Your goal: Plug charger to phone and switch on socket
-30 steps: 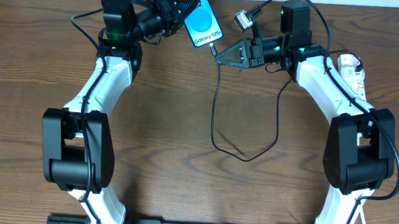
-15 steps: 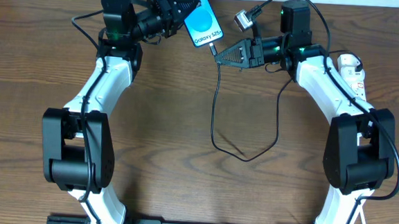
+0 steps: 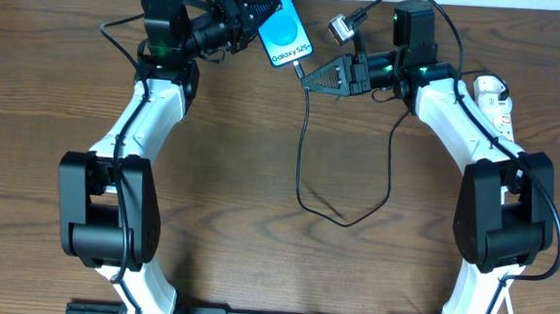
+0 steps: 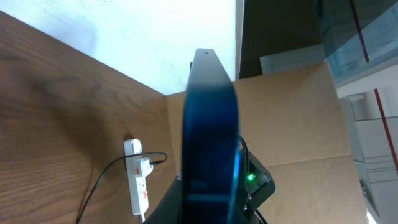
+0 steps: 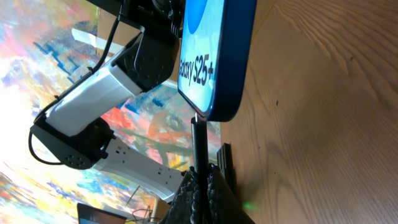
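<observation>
Right pincer [image 5: 199, 180] pressed together on the charger [image 3: 301, 149] just behind its plug tip [image 5: 199, 140], pinching the thin black stem. Tip meeting the lower short edge of the phone [image 5: 214, 56] at the port; fully seated or only touching, impossible to tell from the right wrist view. Left pincer [image 3: 255, 14] clamped on the phone's opposite end, holding it raised and tilted near the middle of the far edge of the surface [image 3: 256, 224], blue screen and "Galaxy S25+" lettering turned toward the overhead camera. Cable hanging from the tip, looping across the middle of the surface and back up toward the right arm. Socket [image 3: 496, 104] lying near the far right corner, well apart from both pincers, switch not yet attended to.

Judged step in hand: pushing the tip home. To do it well, hold the phone rigid in the left pincer as a brace. Drive the right pincer straight along the phone's long axis, tip in line with the port, with no sideways lean and no bending of the stem. Push gently and stop on firm resistance. Release the cable side first, phone second. Mind the slack loop near the right arm. Socket switch afterwards, probably a job for the right pincer, being nearer.
</observation>
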Tool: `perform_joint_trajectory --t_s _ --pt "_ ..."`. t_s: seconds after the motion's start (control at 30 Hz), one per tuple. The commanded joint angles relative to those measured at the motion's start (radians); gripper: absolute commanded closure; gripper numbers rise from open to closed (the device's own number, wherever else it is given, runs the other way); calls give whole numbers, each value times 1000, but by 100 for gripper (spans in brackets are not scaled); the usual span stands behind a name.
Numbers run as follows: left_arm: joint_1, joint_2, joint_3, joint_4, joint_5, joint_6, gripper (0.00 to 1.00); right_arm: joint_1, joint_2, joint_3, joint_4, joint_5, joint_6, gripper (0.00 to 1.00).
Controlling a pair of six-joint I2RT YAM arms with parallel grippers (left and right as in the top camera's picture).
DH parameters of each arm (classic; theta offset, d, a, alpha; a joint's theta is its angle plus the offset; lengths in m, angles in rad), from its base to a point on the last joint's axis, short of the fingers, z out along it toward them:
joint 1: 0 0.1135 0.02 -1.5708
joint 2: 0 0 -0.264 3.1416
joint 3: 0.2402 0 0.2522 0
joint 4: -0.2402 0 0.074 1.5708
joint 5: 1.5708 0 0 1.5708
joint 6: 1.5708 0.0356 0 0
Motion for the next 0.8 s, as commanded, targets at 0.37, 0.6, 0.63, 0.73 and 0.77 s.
perform_joint_trajectory --t_s 0.37,0.6,0.63,0.73,0.77 --pt "-3 -24 20 12 42 39 93 -7 -32 13 0 3 -21 99" --pt "-17 -24 20 13 11 39 93 -5 -32 13 0 7 -20 99" --pt "-19 -24 20 13 10 39 93 -5 -32 13 0 7 -20 99" --pt "-23 -24 20 13 4 39 93 -5 -32 13 0 7 -20 99" --pt "-23 -24 20 13 0 39 93 -5 -32 13 0 7 -20 99"
